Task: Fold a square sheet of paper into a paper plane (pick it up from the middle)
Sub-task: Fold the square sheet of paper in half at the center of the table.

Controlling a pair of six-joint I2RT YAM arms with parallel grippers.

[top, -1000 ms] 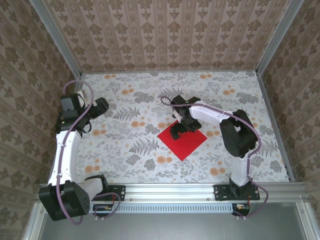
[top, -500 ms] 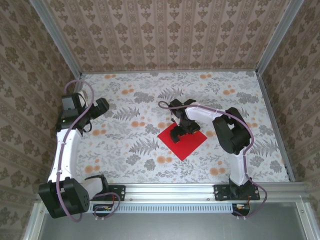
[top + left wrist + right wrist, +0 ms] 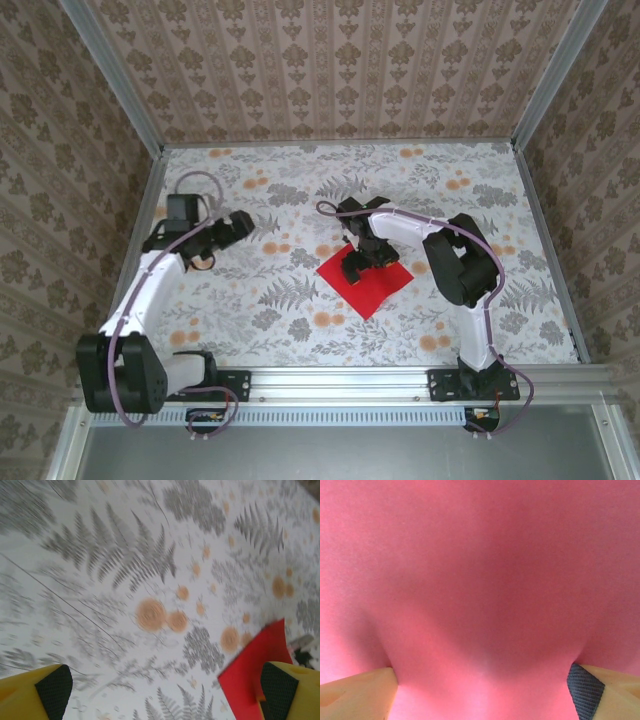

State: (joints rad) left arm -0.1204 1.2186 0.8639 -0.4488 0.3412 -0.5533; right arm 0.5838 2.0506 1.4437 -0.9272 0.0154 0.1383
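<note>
Right gripper (image 3: 360,264), open, sits on the paper (image 3: 378,292); closing could skid the flat sheet over the desk (image 3: 300,320), not pinch it. Left gripper (image 3: 165,687) open.

Floral-patterned table (image 3: 250,320); lying on it, just right of centre, one red paper (image 3: 378,292), turned corner-on like a diamond.

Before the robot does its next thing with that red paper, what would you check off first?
1. Right fingers on the square sheet of paper, near its middle: ok.
2. Both touching it: ok.
3. Paper pinched between them: not ok, they stand wide apart.
4. Sheet unfolded on the table: ok.
5. Left fingers open, off the paper: ok.
</note>
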